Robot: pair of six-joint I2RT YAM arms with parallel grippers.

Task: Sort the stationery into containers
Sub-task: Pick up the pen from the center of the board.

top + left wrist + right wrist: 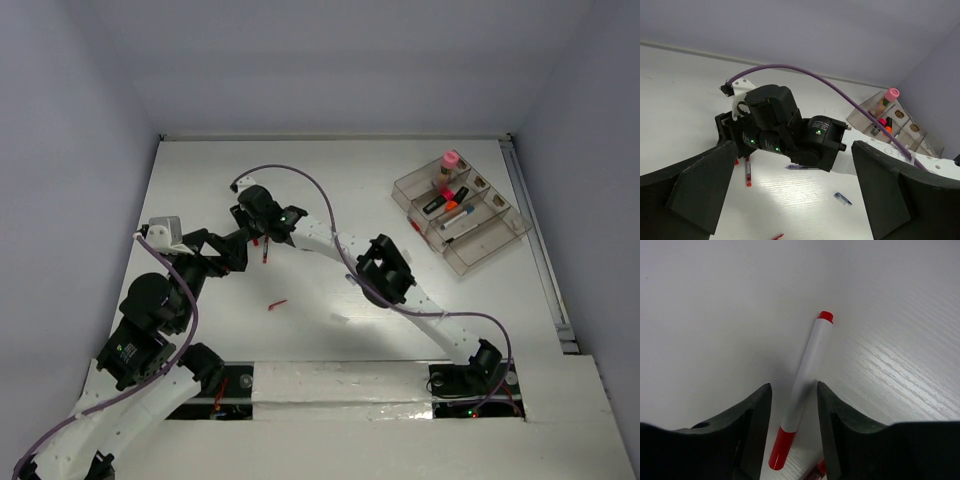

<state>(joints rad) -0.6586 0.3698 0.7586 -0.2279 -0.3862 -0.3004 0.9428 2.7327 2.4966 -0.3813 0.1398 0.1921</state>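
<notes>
On the white table (330,180), seen from above, the clear organiser tray (490,245) sits at the far right, set at a slant. It holds the pink-capped bottle (451,160) upright at its far corner, and an orange-red marker (457,194) and other pens lying lengthwise in the compartments. Any print on them is too small to read. Well apart from the tray, left of centre, the red-capped pen (264,255) lies flat with its long axis running roughly near to far. The right gripper (262,238) is directly over it and the left gripper (240,256) just beside. A small red piece (277,304) lies nearer the bases. From the left wrist, the left gripper's fingers (700,190) stand wide apart with nothing between them. Beyond them the right arm's wrist covers the pen's far end, and a small blue piece (842,199) lies to the right. From the right wrist, the pen's barrel is plain white — long red cap nearest the camera, small red end plug pointing away and slightly right. The right gripper's fingers (754,420) straddle the barrel, narrowly apart — a gap shows on either side, so they are not clamped.
</notes>
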